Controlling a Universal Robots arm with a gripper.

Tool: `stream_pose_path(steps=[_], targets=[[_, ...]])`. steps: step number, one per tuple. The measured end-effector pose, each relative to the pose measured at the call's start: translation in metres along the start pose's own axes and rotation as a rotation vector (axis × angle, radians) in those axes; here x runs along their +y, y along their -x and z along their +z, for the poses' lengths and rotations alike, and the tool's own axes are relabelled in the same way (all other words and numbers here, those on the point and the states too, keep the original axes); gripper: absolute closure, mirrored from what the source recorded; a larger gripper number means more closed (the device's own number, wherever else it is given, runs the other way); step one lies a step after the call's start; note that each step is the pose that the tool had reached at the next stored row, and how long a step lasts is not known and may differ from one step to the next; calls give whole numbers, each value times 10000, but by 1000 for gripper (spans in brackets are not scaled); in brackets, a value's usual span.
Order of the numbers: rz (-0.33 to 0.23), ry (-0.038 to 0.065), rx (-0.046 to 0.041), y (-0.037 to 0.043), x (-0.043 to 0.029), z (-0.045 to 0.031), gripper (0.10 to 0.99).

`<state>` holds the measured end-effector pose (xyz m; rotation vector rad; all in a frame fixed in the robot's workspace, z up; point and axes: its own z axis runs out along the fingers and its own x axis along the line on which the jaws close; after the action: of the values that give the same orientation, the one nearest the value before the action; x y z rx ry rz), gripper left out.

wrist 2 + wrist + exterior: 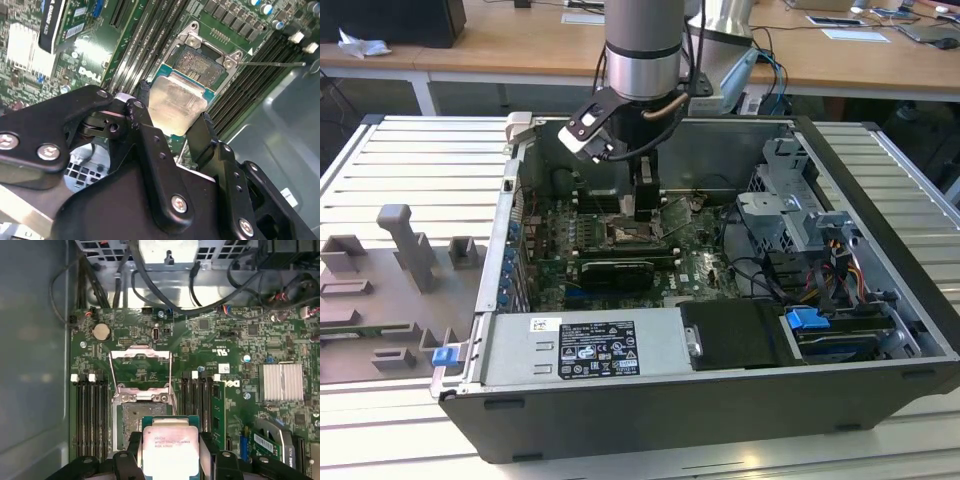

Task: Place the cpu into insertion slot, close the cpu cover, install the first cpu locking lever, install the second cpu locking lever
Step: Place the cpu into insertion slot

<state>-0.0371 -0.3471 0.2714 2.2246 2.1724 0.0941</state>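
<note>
My gripper point(173, 111) is shut on the cpu point(176, 100), a pale silver square chip on a green carrier, with one black finger point(141, 97) at each side. The cpu point(170, 447) hangs just above the near edge of the insertion slot point(145, 412), whose brownish contact field lies bare. In the exterior view the gripper point(645, 208) stands over the slot point(624, 238) in the middle of the motherboard. The cpu cover point(140, 355) is swung open beyond the slot. A thin locking lever point(272, 63) sticks out sideways.
The motherboard sits in an open grey computer case point(880, 260). Black memory slots point(90, 410) flank the socket on both sides. A finned heatsink point(280, 381), black cables point(150, 295), a drive cage point(790, 200) and the power supply point(590, 350) surround the work area.
</note>
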Motion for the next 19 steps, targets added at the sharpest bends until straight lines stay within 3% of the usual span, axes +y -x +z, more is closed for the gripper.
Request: stream_pose_path(steps=[4,13,19], targets=[[5,-1,6,-1,-6,69,545],[-3,-3,9,-50,-31,136,545],[-528,-16,52,-109,-43,220,545]])
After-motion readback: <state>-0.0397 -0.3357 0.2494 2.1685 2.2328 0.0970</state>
